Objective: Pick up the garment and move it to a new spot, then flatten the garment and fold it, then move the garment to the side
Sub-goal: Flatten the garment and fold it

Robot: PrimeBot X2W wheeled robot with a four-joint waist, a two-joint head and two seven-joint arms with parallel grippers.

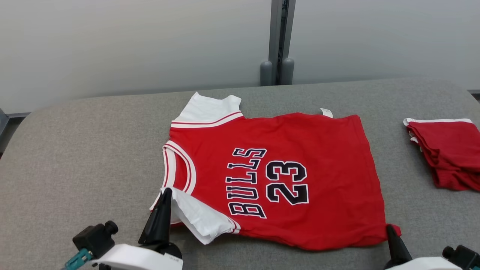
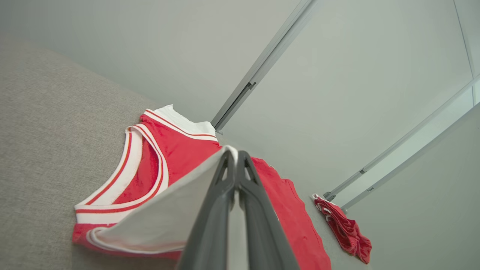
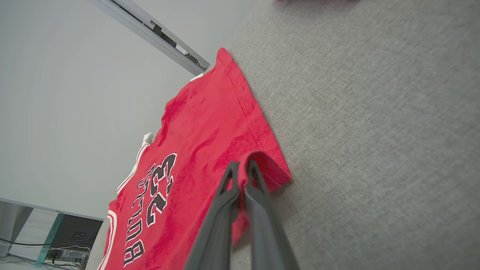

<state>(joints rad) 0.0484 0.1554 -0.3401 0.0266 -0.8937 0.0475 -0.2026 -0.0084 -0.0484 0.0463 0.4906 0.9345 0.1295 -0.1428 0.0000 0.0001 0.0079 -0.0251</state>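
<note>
Red jersey (image 1: 285, 180) lies spread front up in the middle of the table (image 1: 75, 150), collar toward the robot's left, hem toward its right. Black lettering edged in white reads BULLS 23. Sleeves are white; collar and armholes carry white and red bands; a small white tag shows at the far edge. The near sleeve is raised off the surface and turned over. Left gripper (image 1: 167, 193) is clamped tight on that white sleeve. Right gripper (image 1: 390, 229) is clamped tight on the near hem corner, which curls up around its tips. Table covering is grey woven fabric, rounded at the far corners. A pile (image 1: 446, 153) of red cloth with white trim sits well apart at the right edge. Wall (image 1: 112, 45) behind is pale grey, divided by a grey post (image 1: 277, 41).
</note>
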